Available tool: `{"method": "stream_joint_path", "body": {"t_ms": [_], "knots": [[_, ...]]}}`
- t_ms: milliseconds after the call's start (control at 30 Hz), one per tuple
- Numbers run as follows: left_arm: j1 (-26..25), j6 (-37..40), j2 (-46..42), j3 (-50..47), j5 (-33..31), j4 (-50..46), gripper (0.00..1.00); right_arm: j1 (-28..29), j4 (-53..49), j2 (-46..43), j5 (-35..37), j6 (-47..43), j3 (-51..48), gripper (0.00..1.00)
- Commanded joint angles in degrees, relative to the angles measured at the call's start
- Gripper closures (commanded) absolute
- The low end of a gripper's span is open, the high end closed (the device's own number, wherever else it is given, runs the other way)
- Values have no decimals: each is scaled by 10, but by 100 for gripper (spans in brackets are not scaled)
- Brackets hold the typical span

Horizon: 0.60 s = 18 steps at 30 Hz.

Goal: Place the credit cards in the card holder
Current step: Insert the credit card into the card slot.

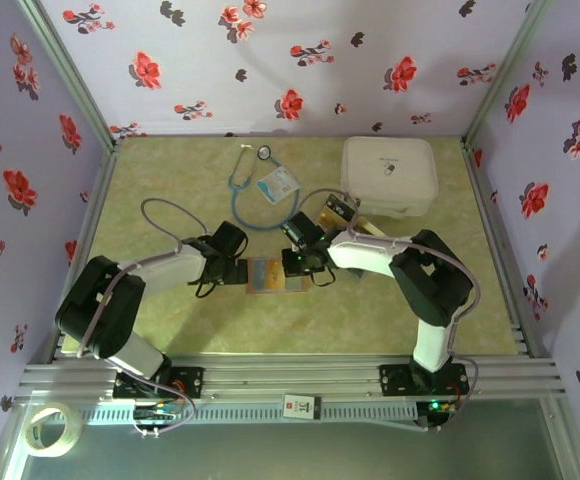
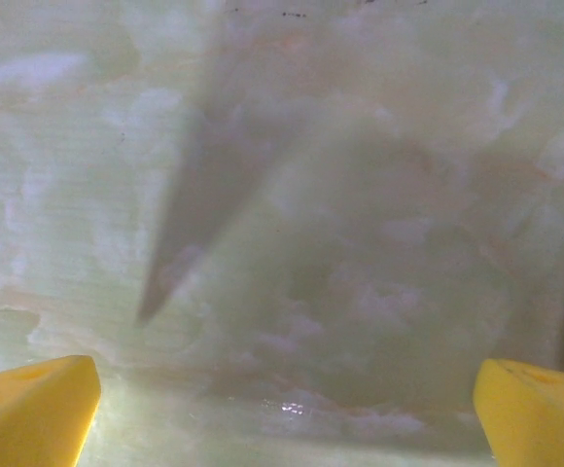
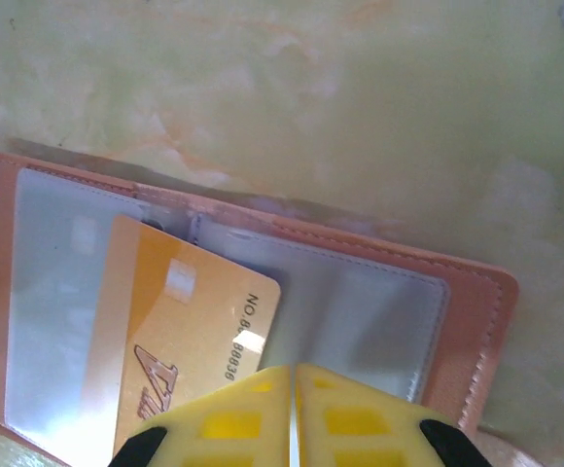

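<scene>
Closest up, the left pincer (image 2: 287, 413) has its yellow fingertips (image 2: 29, 409) spread as wide as they go, nothing between them, just bare marbled table (image 2: 360, 195) underneath; just right of it the card holder (image 3: 481, 321) lies opened flat on the table, clear pockets up; one credit card (image 3: 199, 331) sits tilted across its left pocket; the right pincer (image 3: 292, 418) is closed tight with its tips at that card's near edge, can't tell if it's actually pinching it; more credit cards (image 1: 368, 228) lie further right, beside the white case (image 1: 390, 175)
</scene>
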Motion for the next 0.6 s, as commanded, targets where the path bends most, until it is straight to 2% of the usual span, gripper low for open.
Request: {"method": "stream_joint_path", "body": {"t_ms": [0,567], "knots": [[4,11,16,15,-9,-13,0,9,-18,19,1,-13,26,91],[-1,15,25,7,0,3,0,33,-24,60,-11,-8,79,91]]}}
